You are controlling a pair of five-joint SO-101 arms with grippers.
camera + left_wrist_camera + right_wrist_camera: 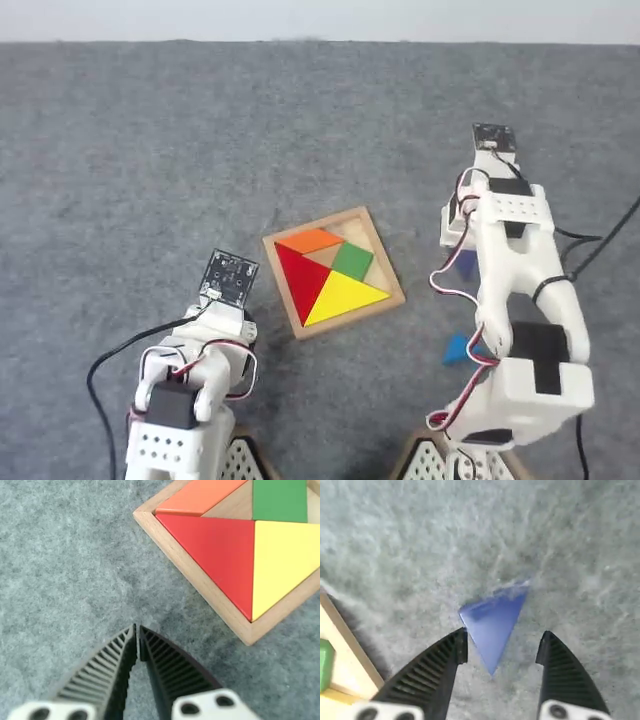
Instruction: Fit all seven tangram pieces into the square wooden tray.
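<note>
While the right gripper [503, 632] holds its fingers wide on either side of a dark blue triangle [495, 622] on the grey tabletop [150, 150] near the wooden tray [281, 287], the left gripper [137, 630] hangs by the tray's corner, fingers closed on nothing. A red triangle [300, 280], yellow triangle [345, 297], green square [352, 260] and orange piece [312, 240] lie inside.

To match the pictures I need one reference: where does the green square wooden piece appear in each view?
High view: the green square wooden piece sits inside the square wooden tray, above the yellow triangle.
Left wrist view: the green piece touches the yellow triangle inside the tray.
Right wrist view: a green sliver at the frame edge, inside the tray wall.
Shared landmark: the tray's rim.
</note>
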